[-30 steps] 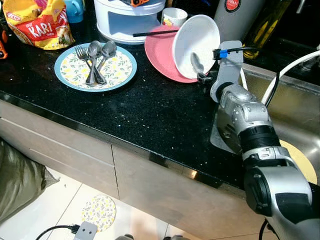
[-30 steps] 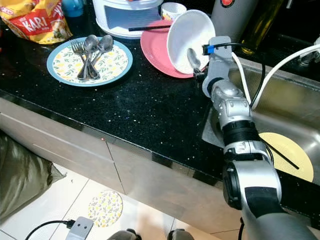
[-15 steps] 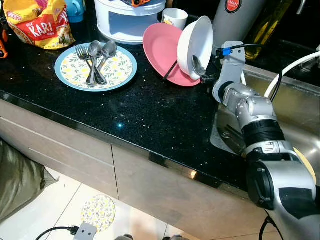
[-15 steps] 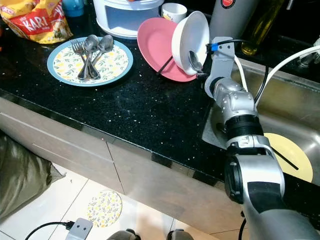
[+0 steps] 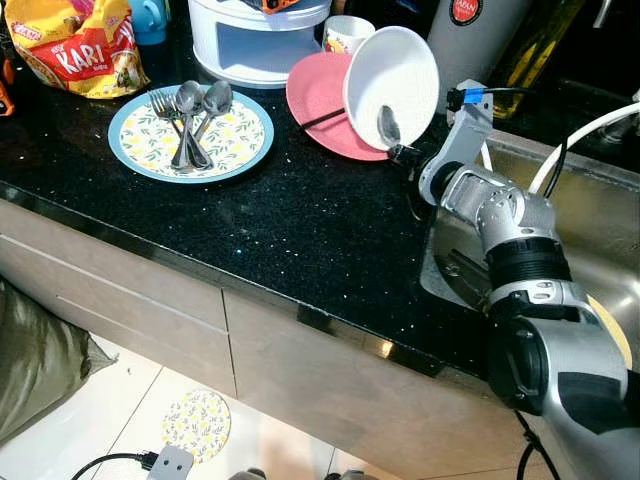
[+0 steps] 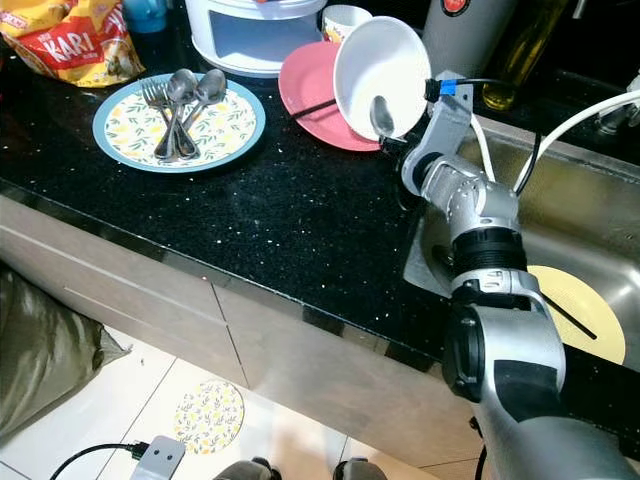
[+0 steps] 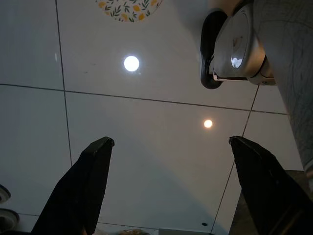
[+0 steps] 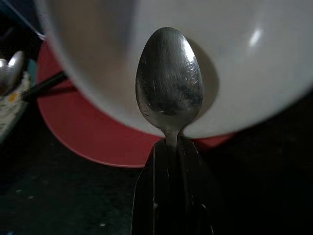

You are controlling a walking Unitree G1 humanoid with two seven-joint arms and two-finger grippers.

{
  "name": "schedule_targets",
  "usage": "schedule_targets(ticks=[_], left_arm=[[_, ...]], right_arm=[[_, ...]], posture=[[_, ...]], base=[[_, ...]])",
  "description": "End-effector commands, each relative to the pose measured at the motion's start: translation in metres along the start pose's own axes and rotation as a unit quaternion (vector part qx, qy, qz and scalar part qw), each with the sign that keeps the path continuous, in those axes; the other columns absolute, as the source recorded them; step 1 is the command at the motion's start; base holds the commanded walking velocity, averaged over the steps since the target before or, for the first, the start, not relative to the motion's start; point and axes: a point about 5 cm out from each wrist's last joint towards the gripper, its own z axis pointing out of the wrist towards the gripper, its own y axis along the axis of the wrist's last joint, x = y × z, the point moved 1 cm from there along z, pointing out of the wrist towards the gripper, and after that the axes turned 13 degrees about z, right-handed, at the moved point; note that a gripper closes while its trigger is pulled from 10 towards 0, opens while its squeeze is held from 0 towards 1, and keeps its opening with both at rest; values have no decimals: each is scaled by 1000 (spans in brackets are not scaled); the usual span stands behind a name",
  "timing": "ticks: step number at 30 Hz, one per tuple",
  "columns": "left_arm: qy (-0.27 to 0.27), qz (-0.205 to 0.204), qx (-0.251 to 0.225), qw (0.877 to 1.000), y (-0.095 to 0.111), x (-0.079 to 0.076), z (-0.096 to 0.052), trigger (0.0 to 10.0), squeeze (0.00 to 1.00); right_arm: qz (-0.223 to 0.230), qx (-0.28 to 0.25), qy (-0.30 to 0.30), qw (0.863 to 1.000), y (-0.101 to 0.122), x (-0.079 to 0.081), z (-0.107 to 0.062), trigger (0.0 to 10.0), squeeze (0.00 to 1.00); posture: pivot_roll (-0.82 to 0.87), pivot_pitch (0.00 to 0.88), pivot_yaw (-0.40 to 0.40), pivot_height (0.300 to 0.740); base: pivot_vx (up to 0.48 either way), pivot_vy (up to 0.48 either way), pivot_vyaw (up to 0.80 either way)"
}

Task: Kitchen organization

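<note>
The right gripper (image 8: 168,152) is clamped on the thin handle of a stiff, slippery metal spoon (image 8: 169,81), its head inside the tilted white bowl (image 5: 392,75).

bowl (image 5: 392,78) on plate (image 5: 325,100), cutlery plate (image 5: 190,135) left

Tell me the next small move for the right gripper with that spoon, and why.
Probably draw the spoon back out of the tilted white bowl and carry it toward the floral plate, where the other cutlery lies. The right gripper is shut on its handle, and its head sits against the bowl, which leans on the pink plate.
</note>
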Motion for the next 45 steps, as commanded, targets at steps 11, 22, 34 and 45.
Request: schedule_targets(ticks=[11, 22, 34, 45], left_arm=[[-31, 0, 13, 999, -5, -19, 1, 10000, 0], [-32, 2, 12, 999, -4, -18, 1, 10000, 0], [-31, 9, 10, 999, 0, -15, 2, 10000, 0], [-33, 17, 8, 999, 4, -13, 2, 10000, 0]], right_arm=[[50, -54, 102, 992, 23, 17, -12, 0, 0], [88, -154, 228, 957, 47, 34, -38, 0, 0], [102, -198, 318, 921, 40, 37, -74, 0, 0], [65, -204, 268, 939, 38, 40, -73, 0, 0]], posture=[[63, 159, -121, 740], [61, 151, -114, 740], [54, 122, -97, 740], [44, 102, -91, 740]], base=[[0, 0, 0], [0, 0, 0], [0, 0, -667], [0, 0, -800]])
